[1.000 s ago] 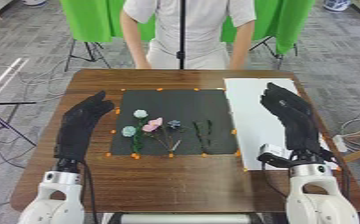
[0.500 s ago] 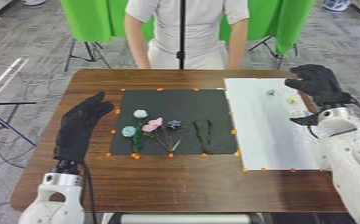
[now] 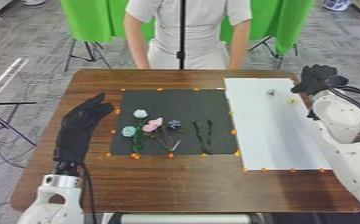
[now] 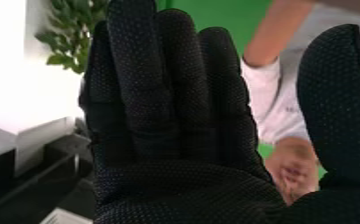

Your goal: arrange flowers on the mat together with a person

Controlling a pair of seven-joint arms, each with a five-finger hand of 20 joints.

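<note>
The left hand [image 3: 80,116] was above the left side of the brown wooden surface [image 3: 185,187], left of the dark mat [image 3: 176,100], its fingers straight and close together. The right hand [image 3: 315,79] was at the far right corner, near a small yellow flower [image 3: 291,101]. In the right wrist view the right hand [image 4: 185,187] had straight fingers pressed together, with the thumb spread apart from them. On the dark mat a white flower [image 3: 140,113] lay farther off than a pale blue one [image 3: 128,131]; right of these came a pink flower [image 3: 152,124], a small blue flower [image 3: 175,124] and two green stems [image 3: 209,135]. The yellow flower and a pale green one [image 3: 271,92] lay on the white sheet [image 3: 270,132], toward its far end.
</note>
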